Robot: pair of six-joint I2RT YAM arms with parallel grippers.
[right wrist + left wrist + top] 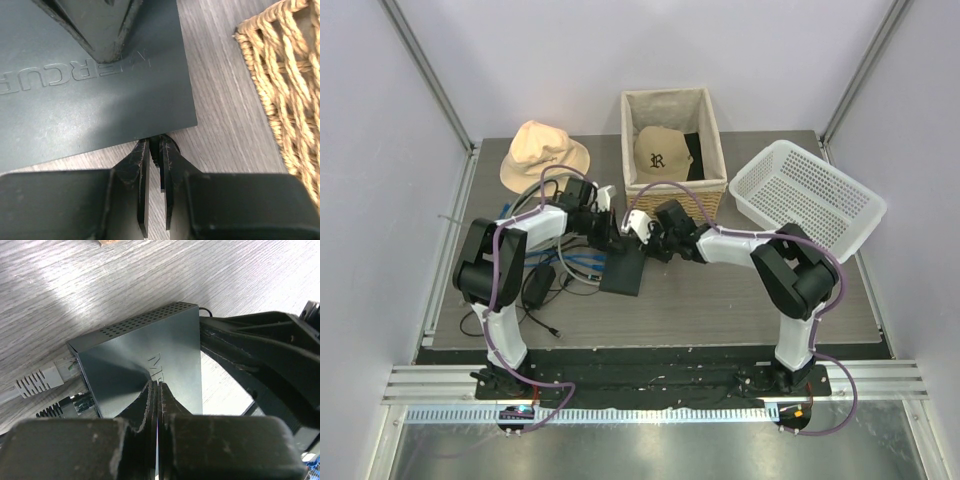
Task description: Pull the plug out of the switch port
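Note:
The switch (623, 272) is a flat dark-grey box lying mid-table; its lid (90, 100) carries raised lettering. My left gripper (156, 386) is shut, and its tips rest on the switch top (140, 355) with nothing between them. At the switch's edge, my right gripper (155, 142) is shut on a small black ribbed plug (156, 151) that sits against that edge. On the opposite long edge, a grey plug (37, 382) and a black plug (55, 411) sit in the sockets. From above, the left gripper (612, 238) and the right gripper (640, 238) meet over the switch.
A wicker basket (712, 150) with a cap stands just behind the switch, close to my right gripper. Its woven side shows in the right wrist view. A white plastic basket (810, 195) is at the back right and a beige hat (545, 155) at the back left. Blue cables (582, 265) and a black adapter (538, 285) lie left of the switch.

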